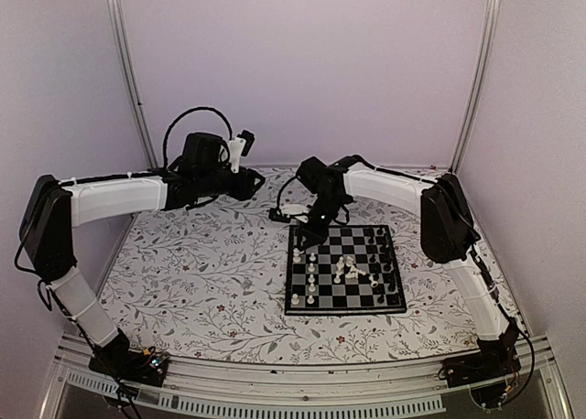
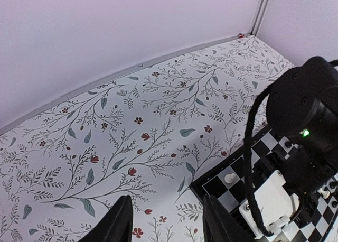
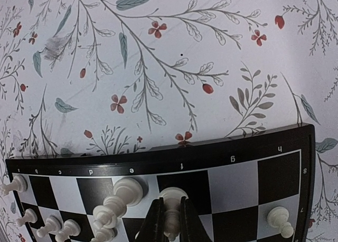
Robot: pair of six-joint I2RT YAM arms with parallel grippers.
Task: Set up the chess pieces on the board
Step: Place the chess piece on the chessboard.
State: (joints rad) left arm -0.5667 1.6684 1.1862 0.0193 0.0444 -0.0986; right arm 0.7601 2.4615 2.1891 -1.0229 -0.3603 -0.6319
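Observation:
The board (image 1: 344, 269) lies right of the table's middle with white pieces on its left side and black pieces on its right. My right gripper (image 3: 170, 215) is shut on a white piece (image 3: 172, 213) that stands on a dark square by the board's (image 3: 232, 152) lettered edge; in the top view the gripper (image 1: 308, 225) is at the board's far left corner. A white piece (image 3: 117, 201) stands just left of it. My left gripper (image 2: 168, 216) is open and empty, raised above the floral table near a board corner (image 2: 222, 185); it also shows in the top view (image 1: 240, 159).
Several white pawns (image 3: 279, 219) stand along the row nearer the camera. A few white pieces (image 1: 350, 271) lie tumbled at the board's middle. The right arm's wrist (image 2: 303, 115) fills the left wrist view's right side. Pale walls close the back and sides.

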